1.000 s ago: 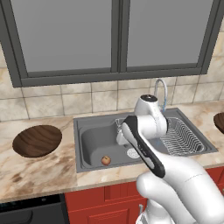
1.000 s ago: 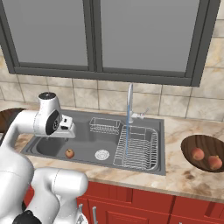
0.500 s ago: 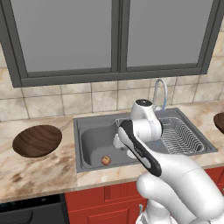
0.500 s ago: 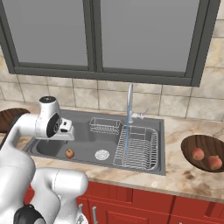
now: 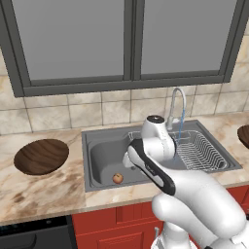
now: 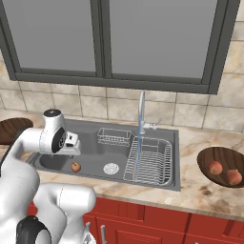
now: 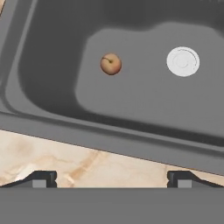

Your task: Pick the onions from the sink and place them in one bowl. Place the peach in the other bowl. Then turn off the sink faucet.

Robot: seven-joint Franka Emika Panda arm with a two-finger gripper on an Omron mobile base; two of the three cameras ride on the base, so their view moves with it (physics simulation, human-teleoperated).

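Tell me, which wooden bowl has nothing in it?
The bowl on the left counter has nothing in it. The bowl right of the sink holds two onions.

Arm bent low, fingers (image 7: 112,177) spread wide and empty

Sink (image 5: 104,151) as landmark: grey basin set in the marble bench (image 5: 44,194), below the window (image 5: 131,44). Peach (image 5: 117,178) sits on the sink floor, near its front wall. Faucet (image 5: 176,111) stands at the sink's back edge; thin blue stream runs from its spout onto the wire rack (image 5: 199,151) on the sink's right side. Empty dark wooden bowl (image 5: 41,156) on the bench left of the sink. Second bowl's edge (image 5: 244,136) at the frame border, right of the sink. White arm (image 5: 160,160) reaches over the sink's middle, hiding the pincer.
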